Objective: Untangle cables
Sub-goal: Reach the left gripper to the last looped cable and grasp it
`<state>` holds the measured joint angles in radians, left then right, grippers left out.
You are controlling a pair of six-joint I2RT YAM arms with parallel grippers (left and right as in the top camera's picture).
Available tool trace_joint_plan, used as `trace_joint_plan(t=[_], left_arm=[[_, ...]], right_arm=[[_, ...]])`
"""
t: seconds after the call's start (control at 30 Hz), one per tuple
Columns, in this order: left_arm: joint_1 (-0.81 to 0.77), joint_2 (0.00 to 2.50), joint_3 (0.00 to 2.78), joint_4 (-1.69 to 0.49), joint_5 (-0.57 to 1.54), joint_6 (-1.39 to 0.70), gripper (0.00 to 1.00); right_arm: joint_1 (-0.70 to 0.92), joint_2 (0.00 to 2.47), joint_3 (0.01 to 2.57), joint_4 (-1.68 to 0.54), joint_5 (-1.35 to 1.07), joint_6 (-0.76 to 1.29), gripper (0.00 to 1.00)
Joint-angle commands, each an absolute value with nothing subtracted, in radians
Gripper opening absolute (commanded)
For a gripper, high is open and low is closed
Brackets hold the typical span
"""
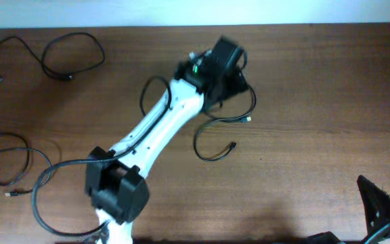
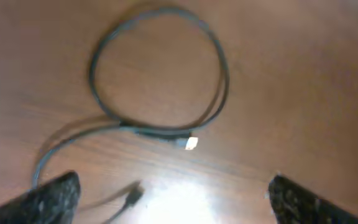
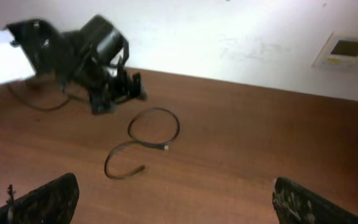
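One thin black cable (image 1: 212, 139) lies mid-table in a loop with an S-shaped tail, a metal-tipped plug (image 1: 248, 120) and a dark plug (image 1: 232, 144). My left gripper (image 1: 232, 80) hovers over its loop, open and empty. In the left wrist view the loop (image 2: 219, 74), the bright plug tip (image 2: 191, 143) and the dark plug (image 2: 133, 195) lie between and ahead of the open fingers (image 2: 179, 211). A second cable (image 1: 73, 57) curls at the far left back, a third (image 1: 5, 159) at the left edge. My right gripper (image 1: 379, 207) is open at the front right; its view (image 3: 179, 205) shows the middle cable (image 3: 154, 127).
The left arm (image 1: 158, 125) crosses the table diagonally from its base at the front left. A thicker black arm wire (image 1: 42, 183) loops beside that base. A white wall with a small panel (image 3: 347, 48) stands behind the table's far edge.
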<state>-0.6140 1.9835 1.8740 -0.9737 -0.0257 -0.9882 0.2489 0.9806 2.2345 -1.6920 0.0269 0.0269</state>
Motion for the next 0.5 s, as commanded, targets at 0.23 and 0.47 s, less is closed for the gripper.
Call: trace_joint_plan(t=[0.23,0.47], left_arm=[[-0.604,2.489,2.471,-1.501,-0.008,-1.19,0.98],[-0.613,2.606,2.471,-1.519,0.12,-1.568,0.99]], right_arm=[[0.242,0.976,2.235,-1.697,0.039,0.034,0.99],[0.242,0.976,2.235,-1.696,0.039,0.034,0.99]])
